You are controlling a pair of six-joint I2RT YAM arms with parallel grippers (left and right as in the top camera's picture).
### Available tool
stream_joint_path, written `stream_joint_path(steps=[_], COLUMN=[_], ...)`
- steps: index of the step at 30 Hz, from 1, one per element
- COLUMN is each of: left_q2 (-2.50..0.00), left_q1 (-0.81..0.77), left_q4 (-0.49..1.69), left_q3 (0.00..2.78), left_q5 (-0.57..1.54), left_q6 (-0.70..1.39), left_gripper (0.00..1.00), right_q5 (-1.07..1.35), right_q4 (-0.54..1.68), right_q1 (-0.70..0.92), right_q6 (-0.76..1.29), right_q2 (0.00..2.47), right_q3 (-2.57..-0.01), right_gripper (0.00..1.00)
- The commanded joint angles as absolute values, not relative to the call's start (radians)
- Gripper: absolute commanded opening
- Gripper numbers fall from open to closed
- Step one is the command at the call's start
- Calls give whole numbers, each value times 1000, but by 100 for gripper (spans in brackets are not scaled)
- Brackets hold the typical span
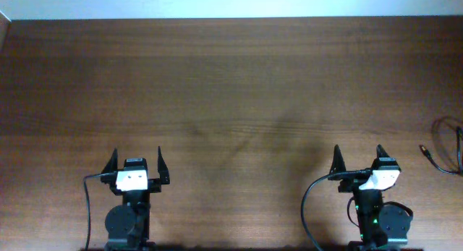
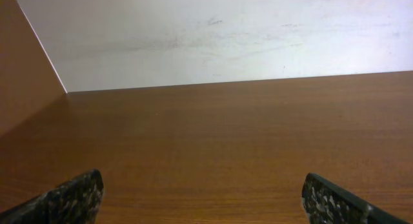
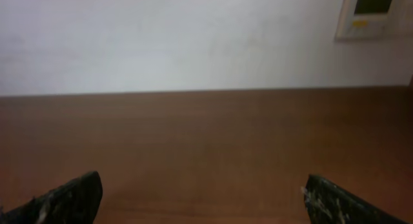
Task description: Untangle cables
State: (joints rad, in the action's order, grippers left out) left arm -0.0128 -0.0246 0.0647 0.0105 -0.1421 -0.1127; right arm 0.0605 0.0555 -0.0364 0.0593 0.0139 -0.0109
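Thin black cables (image 1: 450,146) lie at the far right edge of the table in the overhead view, partly cut off by the frame, with one small plug end showing near them. My left gripper (image 1: 136,164) is open and empty at the front left. My right gripper (image 1: 357,158) is open and empty at the front right, a short way left of the cables. Both wrist views show only bare table between wide-apart fingertips: left gripper (image 2: 203,195), right gripper (image 3: 203,195). The cables do not show in either wrist view.
The wooden table (image 1: 231,92) runs back to a white wall (image 2: 219,37). A wooden side panel (image 2: 19,75) stands at the left. A white wall device (image 3: 374,14) hangs at the upper right of the right wrist view.
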Motion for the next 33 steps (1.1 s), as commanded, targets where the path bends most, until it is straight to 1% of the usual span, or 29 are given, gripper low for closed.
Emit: stream_joint_path(steps=[1,5,22,25,33], left_q2=[-6,-6,-6,-6,-6], left_q1=[-17,-17,-17,-17,-17], left_q4=[69,69,70,70,70], left_q3=[9,9,9,9,9], left_q5=[-136,-136,-135,-135,-136], left_q6=[-126,-125,-125,-125,-125], left_gripper=[99,99,99,99,99], right_q5=[80,83,87,74,-10], right_q4=[72,73,73,76,83], right_q1=[-65,-88,-85,-84,20], right_q6=[60,60,61,119,134], right_q2=[3,3,3,3,3], right_q3=[-6,-6,-6,-6,-6], right_gripper=[99,99,99,99,99])
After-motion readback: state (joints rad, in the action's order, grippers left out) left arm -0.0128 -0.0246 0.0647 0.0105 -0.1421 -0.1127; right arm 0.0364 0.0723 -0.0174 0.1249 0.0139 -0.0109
